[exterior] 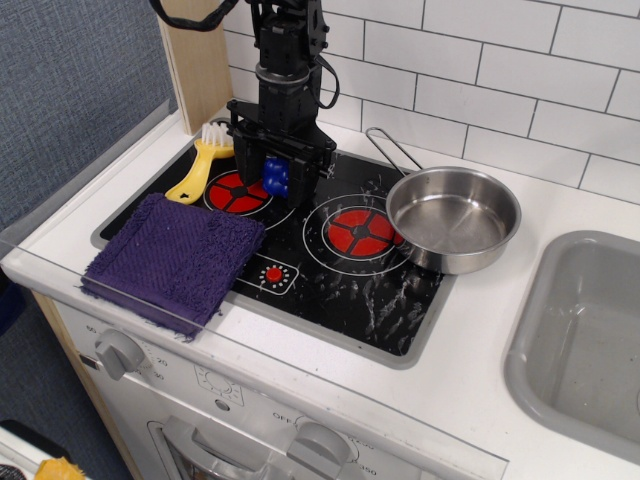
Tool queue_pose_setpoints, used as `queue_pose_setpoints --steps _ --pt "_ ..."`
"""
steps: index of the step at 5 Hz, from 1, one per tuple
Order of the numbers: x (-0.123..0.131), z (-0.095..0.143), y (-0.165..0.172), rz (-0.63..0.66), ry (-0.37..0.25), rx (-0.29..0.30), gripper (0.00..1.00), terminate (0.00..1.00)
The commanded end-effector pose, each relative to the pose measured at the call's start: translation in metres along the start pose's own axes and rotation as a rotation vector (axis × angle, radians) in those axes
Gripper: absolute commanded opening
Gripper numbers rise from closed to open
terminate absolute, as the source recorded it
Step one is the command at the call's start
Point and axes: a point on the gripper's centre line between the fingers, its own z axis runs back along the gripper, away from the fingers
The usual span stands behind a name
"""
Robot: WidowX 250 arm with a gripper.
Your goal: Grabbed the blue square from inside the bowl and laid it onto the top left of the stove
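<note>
The black gripper [277, 177] is low over the right edge of the left red burner of the stove [340, 275]. Its fingers are shut on the blue square [276, 174], a small deep-blue lump held just above the black glass. The bowl [453, 217], a shiny steel pan with a thin wire handle, stands empty at the right edge of the stove, partly over the right burner [360, 231]. Whether the blue square touches the stove is hard to tell.
A purple cloth [172, 258] lies over the stove's front left corner. A yellow brush [203, 162] lies at the back left, beside the gripper. A grey sink basin [585, 335] is at the right. White tiled wall stands behind; a wooden post [194, 55] is at back left.
</note>
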Motion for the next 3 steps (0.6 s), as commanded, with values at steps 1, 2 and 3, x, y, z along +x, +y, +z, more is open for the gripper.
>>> queue_pose_setpoints --steps 1,2,3 --pt "-0.012 0.028 0.004 0.003 -0.065 -0.002 1.0 0.0" --pt "-0.014 0.055 0.011 0.036 -0.147 -0.029 1.0 0.0" --pt "-0.021 0.082 0.014 0.046 -0.219 -0.037 1.0 0.0"
